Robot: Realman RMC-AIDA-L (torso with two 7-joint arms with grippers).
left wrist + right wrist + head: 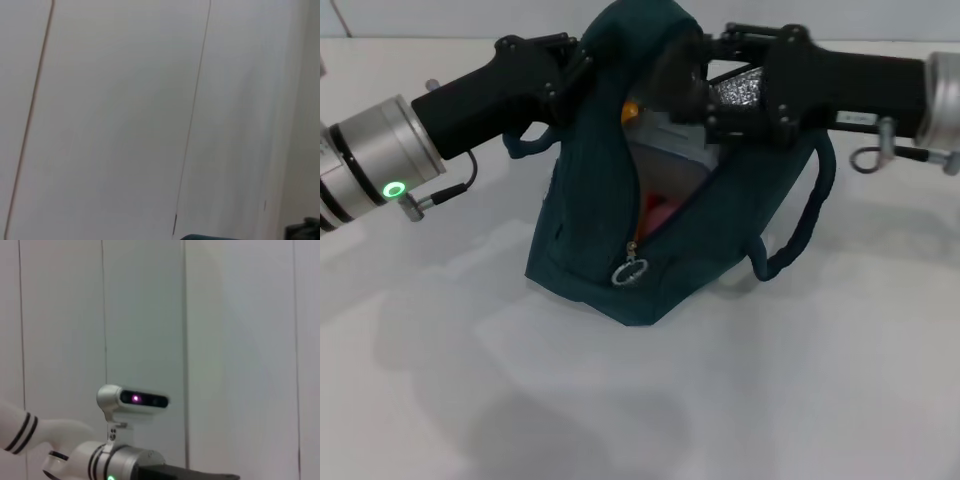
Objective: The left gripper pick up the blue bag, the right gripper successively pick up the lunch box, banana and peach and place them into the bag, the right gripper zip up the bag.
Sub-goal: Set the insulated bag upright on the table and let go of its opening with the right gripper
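Holding the blue bag [620, 200] up by its top, the left tool [582, 62] is pinching the cloth near the far edge of the worktop [800, 400]. The right tool [695, 85] is sitting at the bag's open mouth; I cannot tell if it is wide or narrow. Food is showing inside. I think zipping is coming next, so the right tool needs to reach the zipper ring [629, 271].
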